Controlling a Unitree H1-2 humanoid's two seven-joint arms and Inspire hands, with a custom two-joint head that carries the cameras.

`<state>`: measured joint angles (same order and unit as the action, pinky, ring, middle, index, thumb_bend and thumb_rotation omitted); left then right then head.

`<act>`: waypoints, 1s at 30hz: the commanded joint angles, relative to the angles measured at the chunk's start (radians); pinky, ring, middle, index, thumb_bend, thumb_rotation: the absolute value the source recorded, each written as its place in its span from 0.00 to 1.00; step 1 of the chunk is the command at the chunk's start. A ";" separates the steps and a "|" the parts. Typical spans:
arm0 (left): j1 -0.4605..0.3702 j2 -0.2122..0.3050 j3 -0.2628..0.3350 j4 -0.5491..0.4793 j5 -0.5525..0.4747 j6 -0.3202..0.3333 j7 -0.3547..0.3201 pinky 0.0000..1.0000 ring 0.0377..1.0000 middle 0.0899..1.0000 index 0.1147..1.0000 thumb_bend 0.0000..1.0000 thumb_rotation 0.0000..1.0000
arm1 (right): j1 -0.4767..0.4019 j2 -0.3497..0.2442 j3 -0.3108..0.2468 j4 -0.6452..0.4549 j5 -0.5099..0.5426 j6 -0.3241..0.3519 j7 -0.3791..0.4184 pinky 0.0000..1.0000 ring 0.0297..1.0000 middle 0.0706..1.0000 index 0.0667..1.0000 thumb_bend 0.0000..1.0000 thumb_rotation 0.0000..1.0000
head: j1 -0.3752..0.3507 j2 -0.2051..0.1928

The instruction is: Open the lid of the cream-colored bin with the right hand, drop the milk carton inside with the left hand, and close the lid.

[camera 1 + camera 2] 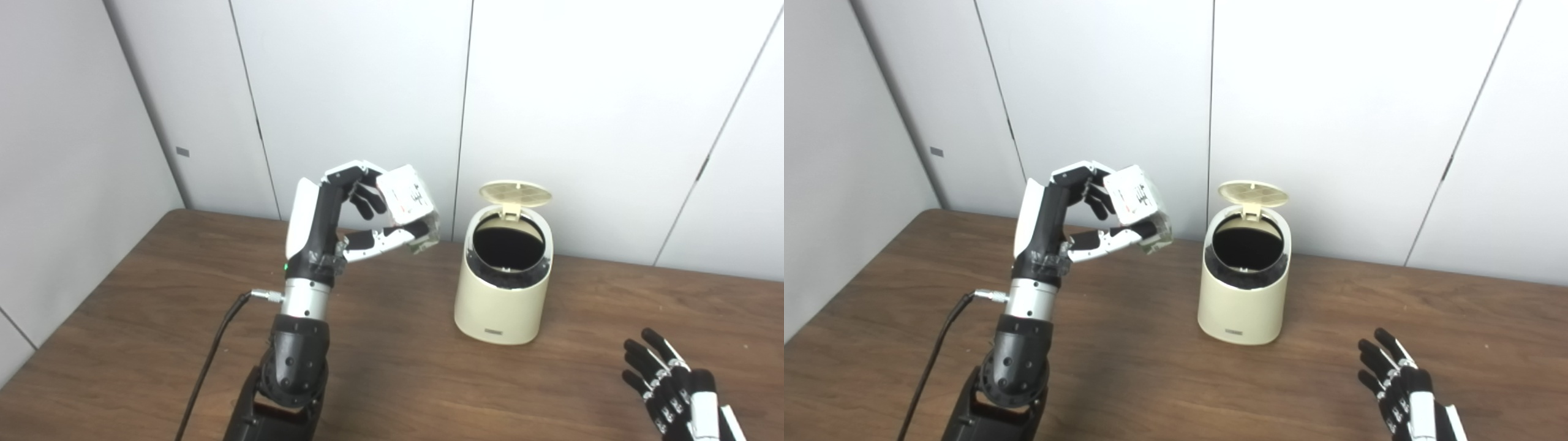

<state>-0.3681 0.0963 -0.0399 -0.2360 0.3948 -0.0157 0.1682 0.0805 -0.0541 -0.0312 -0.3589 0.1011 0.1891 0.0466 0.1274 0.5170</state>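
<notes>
The cream-colored bin (502, 300) stands upright on the brown table, right of centre. Its round lid (515, 192) is flipped up at the back, and the dark inside shows. My left hand (343, 220) is raised above the table to the left of the bin, shut on a white milk carton (409, 205) that it holds tilted between fingers and thumb. The carton hangs level with the bin's rim, a short gap to its left. My right hand (674, 386) rests low near the table's front right corner, fingers spread and holding nothing.
White wall panels (367, 92) rise close behind the table's far edge. A black cable (208, 361) runs from the left wrist down to the bottom edge. The table's left edge (79, 306) slants along the left side.
</notes>
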 commanded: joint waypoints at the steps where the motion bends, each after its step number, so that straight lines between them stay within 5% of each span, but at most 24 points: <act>1: -0.056 -0.007 -0.007 -0.003 0.021 -0.070 0.022 0.34 0.41 0.45 0.43 0.48 0.00 | -0.020 0.010 0.010 -0.051 -0.016 -0.015 -0.007 0.88 0.91 0.86 0.93 0.57 1.00 | -0.015 0.001; 19: -0.175 -0.083 -0.062 0.272 0.109 -0.314 0.120 0.34 0.39 0.44 0.44 0.48 0.00 | -0.009 0.056 0.067 -0.094 -0.105 0.024 -0.037 0.83 0.88 0.86 0.92 0.58 1.00 | -0.120 0.013; 26: -0.215 -0.074 -0.060 0.419 0.145 -0.439 0.203 0.32 0.39 0.47 0.45 0.47 0.00 | -0.007 0.072 0.075 -0.089 -0.106 0.018 -0.043 0.82 0.87 0.86 0.92 0.59 1.00 | -0.130 0.011; 30: -0.234 -0.053 -0.090 0.473 0.149 -0.454 0.255 0.33 0.40 0.47 0.44 0.47 0.00 | -0.006 0.092 0.078 -0.087 -0.097 0.019 -0.046 0.82 0.86 0.85 0.91 0.59 1.00 | -0.135 0.009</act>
<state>-0.5337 0.0371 -0.1209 0.2507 0.5416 -0.4198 0.3787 0.0890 0.0286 0.0415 -0.4128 -0.0028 0.2287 0.0016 -0.0076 0.5246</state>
